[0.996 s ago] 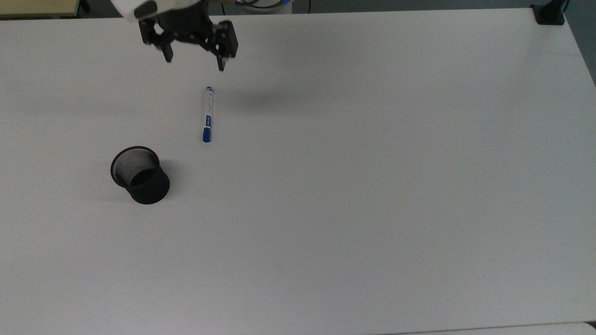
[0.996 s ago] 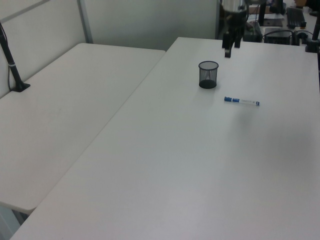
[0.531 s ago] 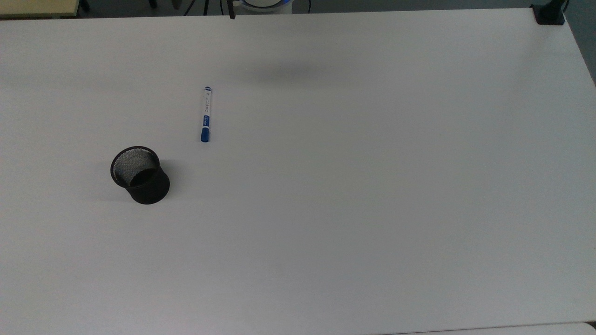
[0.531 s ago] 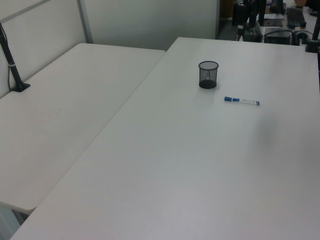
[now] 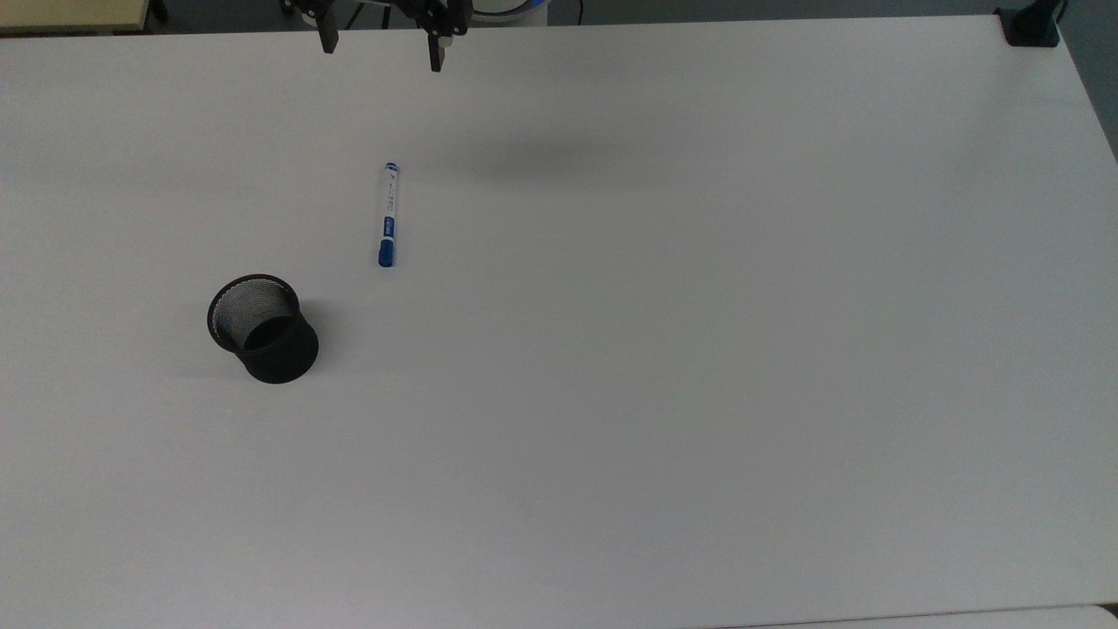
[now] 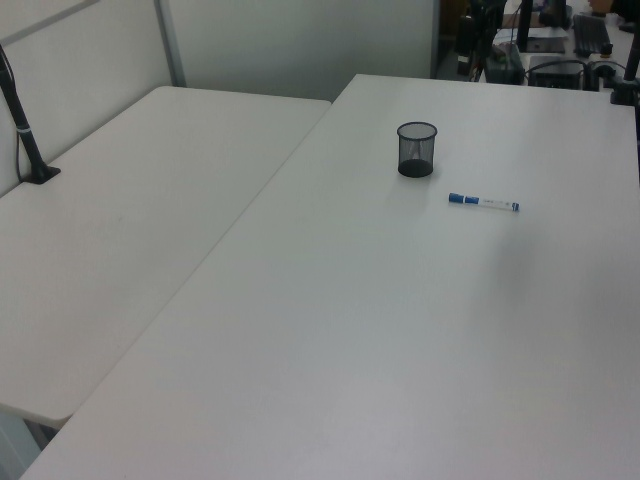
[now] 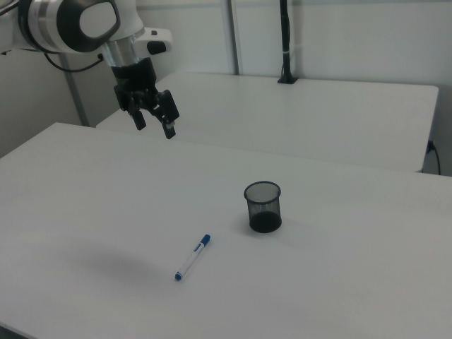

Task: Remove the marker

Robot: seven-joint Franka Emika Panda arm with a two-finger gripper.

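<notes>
Already the marker (image 5: 388, 214) lies flat on the table (image 5: 699, 349), apart from the cup (image 5: 262, 328). Overhead, the claw (image 7: 155, 121) hangs spread and empty; any needless descent could roll the marker away.

We see the marker (image 5: 388, 215) lying flat on the table (image 5: 699, 349), up and right of the cup (image 5: 262, 328) in the top view, well apart.

Evenly, softly lit from overhead; faint diffuse shadow on the white table (image 5: 699, 349); slightly grainy; no glare.
</notes>
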